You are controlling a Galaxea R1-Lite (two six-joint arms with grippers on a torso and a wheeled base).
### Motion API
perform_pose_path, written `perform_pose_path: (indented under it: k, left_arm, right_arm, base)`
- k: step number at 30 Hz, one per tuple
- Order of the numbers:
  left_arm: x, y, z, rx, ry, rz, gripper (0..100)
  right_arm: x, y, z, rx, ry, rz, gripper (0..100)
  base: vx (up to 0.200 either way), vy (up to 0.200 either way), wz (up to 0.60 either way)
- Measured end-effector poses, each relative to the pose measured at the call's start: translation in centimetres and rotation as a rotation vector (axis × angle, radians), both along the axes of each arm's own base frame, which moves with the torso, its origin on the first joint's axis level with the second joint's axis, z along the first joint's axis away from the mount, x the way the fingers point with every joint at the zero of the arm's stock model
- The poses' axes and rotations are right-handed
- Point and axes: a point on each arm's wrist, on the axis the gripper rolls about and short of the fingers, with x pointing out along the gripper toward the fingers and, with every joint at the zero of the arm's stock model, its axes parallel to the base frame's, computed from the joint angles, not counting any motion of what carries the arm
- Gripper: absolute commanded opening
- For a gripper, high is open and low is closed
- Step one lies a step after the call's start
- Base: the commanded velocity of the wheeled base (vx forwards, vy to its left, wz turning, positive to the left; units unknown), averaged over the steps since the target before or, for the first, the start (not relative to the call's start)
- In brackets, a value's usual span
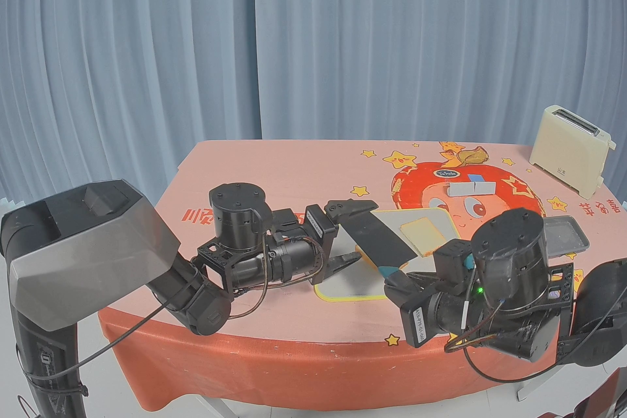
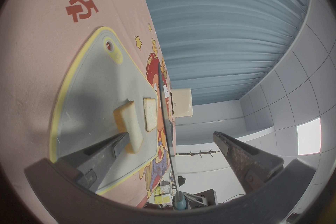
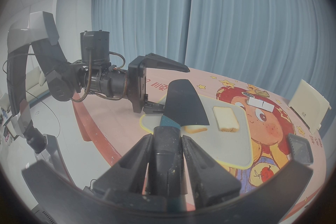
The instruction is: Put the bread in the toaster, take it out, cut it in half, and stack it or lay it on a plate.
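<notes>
Right tool (image 3: 168, 140) clamps knife (image 3: 184, 102); left tool (image 2: 169, 136) wide beside bread half (image 2: 128, 125) on board (image 2: 91, 88)

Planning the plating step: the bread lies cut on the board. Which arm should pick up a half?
Left. The left gripper is open right beside the nearer bread half; the right gripper is shut on the knife.

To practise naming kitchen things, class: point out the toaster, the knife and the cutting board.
toaster (image 1: 568, 151), head view, its side wall.
knife (image 3: 183, 102), right wrist view, blade's flat.
cutting board (image 2: 94, 88), left wrist view, bare grey surface.
</notes>
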Motion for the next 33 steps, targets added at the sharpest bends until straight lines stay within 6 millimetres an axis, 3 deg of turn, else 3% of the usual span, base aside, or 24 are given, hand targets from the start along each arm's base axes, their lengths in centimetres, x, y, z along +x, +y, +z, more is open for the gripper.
perform_pose_path:
  k: [1, 17, 18, 33]
  left_arm:
    - [-0.01, -0.04, -0.08, 0.001, 0.002, -0.001, 0]
    - [-0.06, -0.07, -0.25, -0.004, -0.006, -0.003, 0]
    - [-0.08, -0.08, -0.20, -0.008, -0.012, -0.003, 0]
    - [-0.26, -0.11, -0.36, -0.009, -0.007, -0.008, 0]
  right_arm:
    - [-0.04, 0.04, 0.01, 0.000, 0.000, 0.002, 0]
    - [-0.16, 0.38, 0.14, 0.040, -0.026, 0.014, 0]
    - [-0.15, 0.39, 0.13, 0.050, -0.033, 0.015, 100]
    - [-0.54, -0.53, 0.32, 0.063, -0.045, 0.012, 100]
  base:
    - [0.000, 0.000, 0.00]
    - [0.000, 0.000, 0.00]
    - [0.000, 0.000, 0.00]
    - [0.000, 0.000, 0.00]
